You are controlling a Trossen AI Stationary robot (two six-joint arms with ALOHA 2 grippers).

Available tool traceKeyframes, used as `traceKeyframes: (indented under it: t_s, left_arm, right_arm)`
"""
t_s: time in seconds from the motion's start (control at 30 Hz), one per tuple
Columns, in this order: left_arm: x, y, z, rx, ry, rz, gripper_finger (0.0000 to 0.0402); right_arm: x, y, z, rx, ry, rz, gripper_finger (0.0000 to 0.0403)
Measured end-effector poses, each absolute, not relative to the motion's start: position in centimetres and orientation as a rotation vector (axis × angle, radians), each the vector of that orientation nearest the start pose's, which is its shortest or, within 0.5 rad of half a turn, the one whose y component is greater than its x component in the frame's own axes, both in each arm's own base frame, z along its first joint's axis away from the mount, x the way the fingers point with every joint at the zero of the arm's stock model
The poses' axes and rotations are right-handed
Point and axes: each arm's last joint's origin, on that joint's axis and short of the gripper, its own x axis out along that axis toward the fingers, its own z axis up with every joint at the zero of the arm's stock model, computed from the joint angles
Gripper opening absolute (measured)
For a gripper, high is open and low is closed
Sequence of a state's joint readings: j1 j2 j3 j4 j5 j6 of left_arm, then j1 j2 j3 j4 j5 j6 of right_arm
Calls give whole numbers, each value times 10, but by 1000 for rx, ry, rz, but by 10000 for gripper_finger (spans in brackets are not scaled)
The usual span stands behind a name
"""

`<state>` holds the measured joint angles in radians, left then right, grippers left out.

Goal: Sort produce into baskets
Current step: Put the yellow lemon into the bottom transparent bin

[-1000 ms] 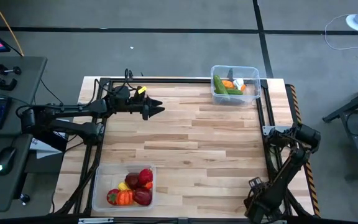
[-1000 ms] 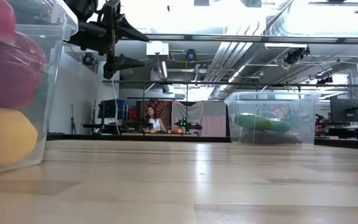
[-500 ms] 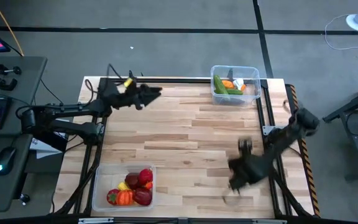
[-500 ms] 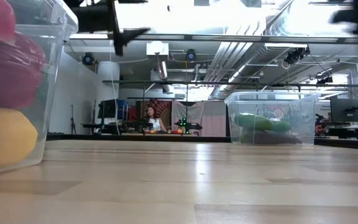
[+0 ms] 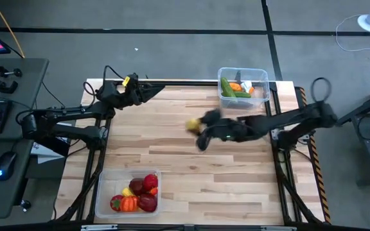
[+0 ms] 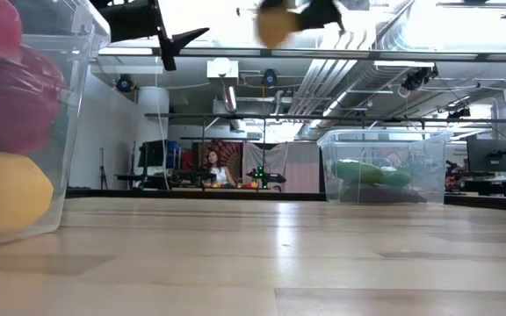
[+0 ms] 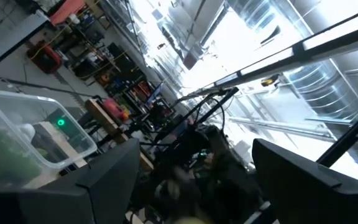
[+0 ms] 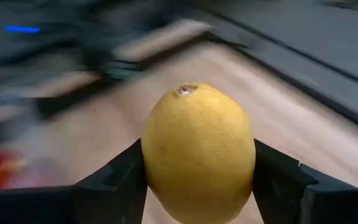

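A yellow lemon [image 5: 193, 124] hangs high over the middle of the table in my right gripper [image 5: 199, 132], which reaches in from the table's right side and is shut on it. It fills the right wrist view as the lemon [image 8: 197, 152]. My left gripper [image 5: 157, 88] stands open and empty, raised over the table's far left part and pointing slightly upward. One clear basket [image 5: 260, 77] at the far right holds green cucumbers, a carrot and garlic. The other basket [image 5: 105, 183] at the near left holds red, orange and yellow produce. My right gripper pinches the lemon across its middle, one finger [image 8: 120, 177] on each of its two sides [image 8: 151, 155]. The lemon's pointed end faces away from the wrist. The fingers come from the table's right, slanting a little downward. The lemon is lifted well clear of the table.
A dark metal frame [image 5: 191, 82] runs along the table's far edge and down both sides. A desk with a keyboard and mouse [image 5: 5, 163] stands left of the table. Bare wood [image 5: 198, 173] lies between the two baskets.
My right gripper has swept fast from the table's near right corner up and toward the middle of the table, rolling as it went; the lemon now shows between its fingers. My left gripper has tipped upward, risen a little and swung toward the far edge.
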<state>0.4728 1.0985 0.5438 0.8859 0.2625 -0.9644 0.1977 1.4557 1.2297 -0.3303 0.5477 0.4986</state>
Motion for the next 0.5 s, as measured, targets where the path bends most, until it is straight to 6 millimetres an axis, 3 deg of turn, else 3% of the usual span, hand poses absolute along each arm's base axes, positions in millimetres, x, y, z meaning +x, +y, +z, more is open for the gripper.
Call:
traceKeyframes:
  t_s: [0.17, 0.3, 0.5]
  left_arm:
    - [208, 98, 293, -835, -388, 39, 300]
    - [206, 96, 295, -831, -395, 31, 300]
    - [206, 96, 296, -841, -397, 28, 300]
  right_arm:
    - [381, 67, 291, 312, 279, -106, 217]
    - [424, 88, 272, 328, 256, 67, 217]
    - [476, 118, 277, 262, 205, 253, 218]
